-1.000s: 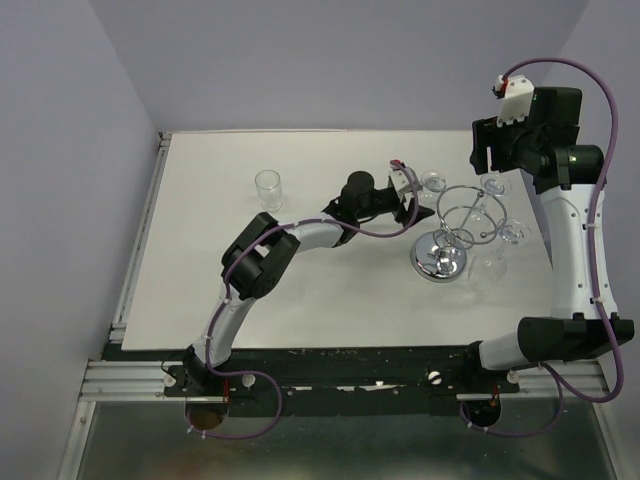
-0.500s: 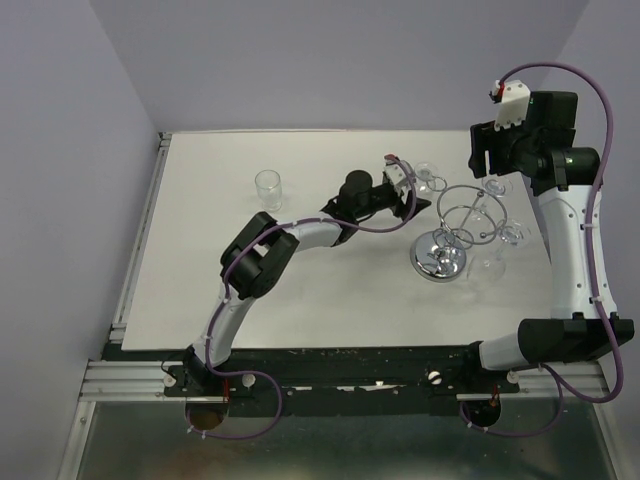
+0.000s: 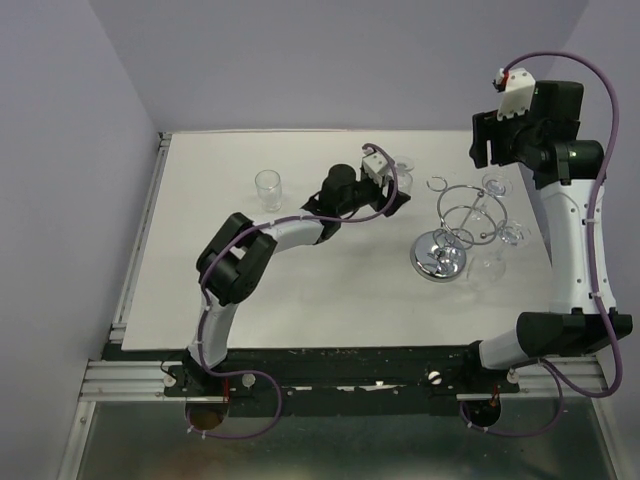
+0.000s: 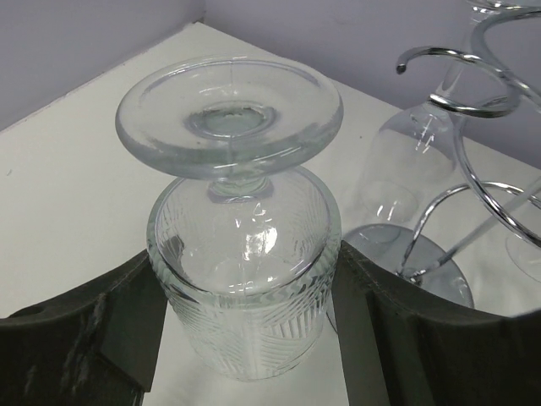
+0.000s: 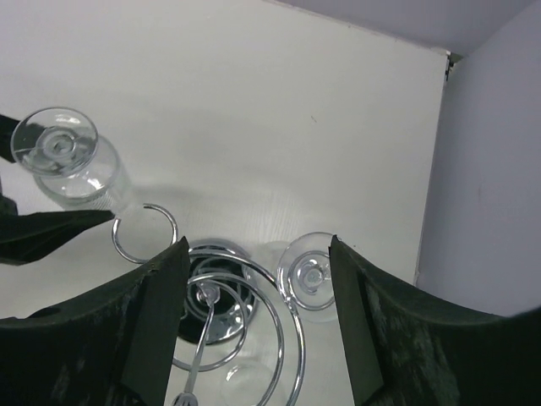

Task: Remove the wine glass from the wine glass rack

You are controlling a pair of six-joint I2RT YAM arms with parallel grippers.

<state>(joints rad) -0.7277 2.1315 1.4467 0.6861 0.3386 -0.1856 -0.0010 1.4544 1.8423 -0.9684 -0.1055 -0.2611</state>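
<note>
Gripping wine glass (image 4: 245, 262), left claw (image 4: 245, 338); rack (image 3: 438, 262) just right; tumbler (image 3: 267, 187) left

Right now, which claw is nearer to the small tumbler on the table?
Left. The left claw, shut on a wine glass, is to the tumbler's right; the right claw is above the rack, much farther right.
</note>
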